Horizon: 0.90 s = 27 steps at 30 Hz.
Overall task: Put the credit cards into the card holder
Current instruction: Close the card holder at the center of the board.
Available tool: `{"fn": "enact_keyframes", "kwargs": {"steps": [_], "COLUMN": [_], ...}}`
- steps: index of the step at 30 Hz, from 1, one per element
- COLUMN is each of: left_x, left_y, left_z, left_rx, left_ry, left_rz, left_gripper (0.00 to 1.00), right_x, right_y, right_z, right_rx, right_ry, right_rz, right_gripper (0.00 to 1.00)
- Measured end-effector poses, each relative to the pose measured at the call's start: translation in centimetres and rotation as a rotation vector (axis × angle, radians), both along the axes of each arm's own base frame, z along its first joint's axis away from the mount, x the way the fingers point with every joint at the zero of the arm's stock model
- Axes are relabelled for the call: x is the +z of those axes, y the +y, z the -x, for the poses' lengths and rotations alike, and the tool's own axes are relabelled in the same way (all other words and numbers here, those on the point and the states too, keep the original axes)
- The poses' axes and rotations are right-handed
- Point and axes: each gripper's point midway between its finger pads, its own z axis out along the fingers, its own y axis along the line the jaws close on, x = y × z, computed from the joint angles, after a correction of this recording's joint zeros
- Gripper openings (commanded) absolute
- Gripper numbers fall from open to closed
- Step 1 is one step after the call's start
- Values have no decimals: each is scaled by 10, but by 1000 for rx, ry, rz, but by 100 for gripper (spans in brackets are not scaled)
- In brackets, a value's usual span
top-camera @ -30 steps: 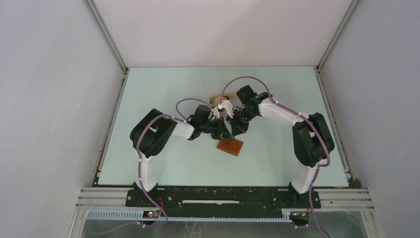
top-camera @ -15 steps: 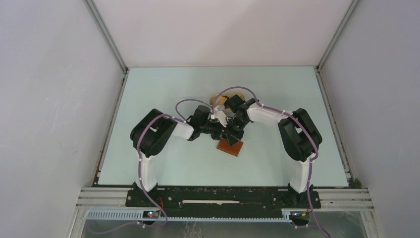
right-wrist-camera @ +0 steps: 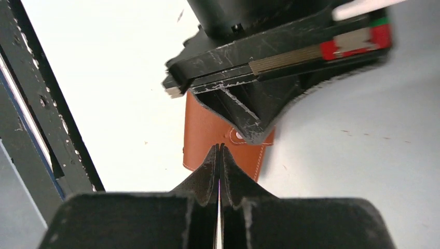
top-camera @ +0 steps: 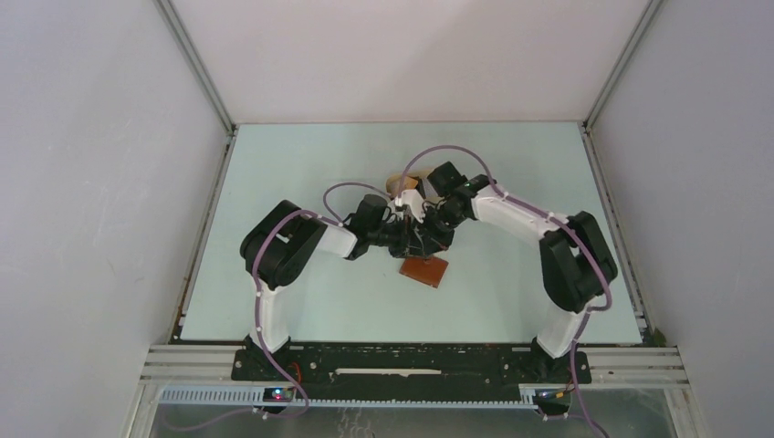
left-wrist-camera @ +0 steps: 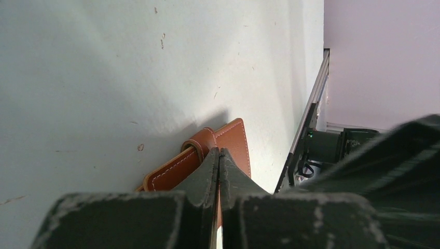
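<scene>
The card holder [top-camera: 425,270], a reddish-brown leather wallet, lies closed and flat on the table at the centre. It also shows in the left wrist view [left-wrist-camera: 228,145] and in the right wrist view [right-wrist-camera: 205,137], where its round snap [right-wrist-camera: 238,136] faces up. My left gripper [left-wrist-camera: 218,151] is shut, with its tips over the holder's strap end. My right gripper [right-wrist-camera: 219,148] is shut and points at the holder's far edge from just above. Both grippers meet over the holder's far edge in the top view. No credit cards are in view.
A tan oval tray [top-camera: 398,182] lies just behind the two grippers, mostly hidden by the right arm and its cable. White walls enclose the pale green table [top-camera: 301,173] on three sides. A black rail [right-wrist-camera: 36,114] runs along the table's edge.
The right arm folded in toward the centre half a second ago, then swung back out. Both grippers stayed at the card holder, which has not moved.
</scene>
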Motion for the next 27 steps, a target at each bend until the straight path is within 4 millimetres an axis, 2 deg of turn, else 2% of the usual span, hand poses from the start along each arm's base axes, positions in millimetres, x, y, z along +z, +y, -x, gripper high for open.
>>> {"fn": "enact_keyframes", "kwargs": {"steps": [4, 7, 12, 17, 27], "left_x": [0, 0, 0, 0, 0], "left_y": [0, 0, 0, 0, 0], "left_z": [0, 0, 0, 0, 0], "left_rx": [0, 0, 0, -1, -2], "left_ry": [-1, -1, 0, 0, -3], "left_rz": [0, 0, 0, 1, 5], "left_gripper": [3, 3, 3, 3, 3], "right_x": [34, 39, 19, -37, -36], "right_y": [3, 5, 2, -9, -8], "right_z": [-9, -12, -8, 4, 3], "right_rx": [1, 3, 9, 15, 15], "right_ry": [-109, -146, -151, -71, -76], "right_rz": [-59, -65, -19, 108, 115], "right_gripper": [0, 0, 0, 0, 0]}}
